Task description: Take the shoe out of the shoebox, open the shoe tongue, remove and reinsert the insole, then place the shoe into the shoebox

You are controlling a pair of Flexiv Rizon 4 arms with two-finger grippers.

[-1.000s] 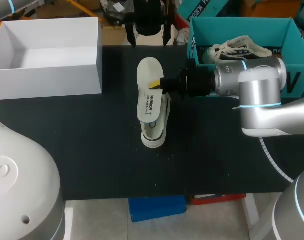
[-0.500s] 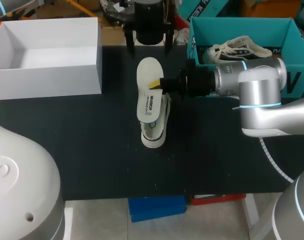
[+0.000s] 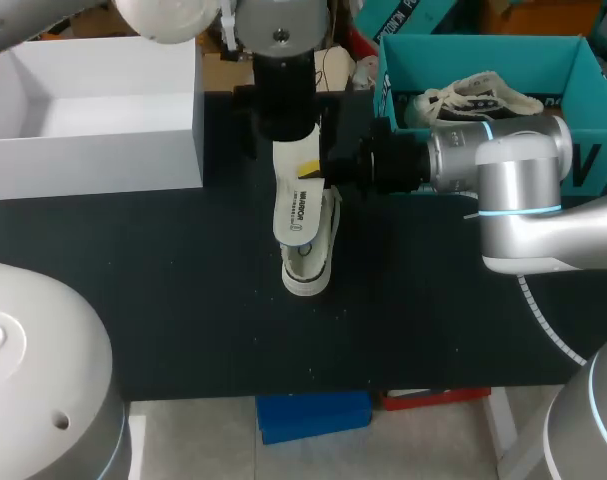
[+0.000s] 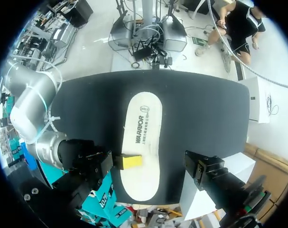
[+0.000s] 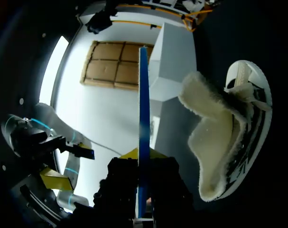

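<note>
A white insole (image 3: 296, 200) hangs level over the white shoe (image 3: 309, 268), which lies on the black table. My right gripper (image 3: 316, 168) is shut on the insole's right edge. From the right wrist the insole (image 5: 143, 104) shows edge-on as a blue strip between the fingers, with the fleece-lined shoe (image 5: 224, 142) beside it. My left gripper (image 3: 286, 135) hovers open above the insole's far end, touching nothing. Its wrist view looks straight down on the insole (image 4: 143, 137) and the right gripper's yellow fingertip (image 4: 130, 161).
A white open box (image 3: 93, 160) stands at the back left. The teal shoebox (image 3: 575, 70) at the back right holds a second shoe (image 3: 478, 98). My right arm (image 3: 503, 170) lies across the table's right side.
My left arm has come from the table's far edge toward me and now hangs over the insole's far end. The right gripper and the insole have stayed still.
</note>
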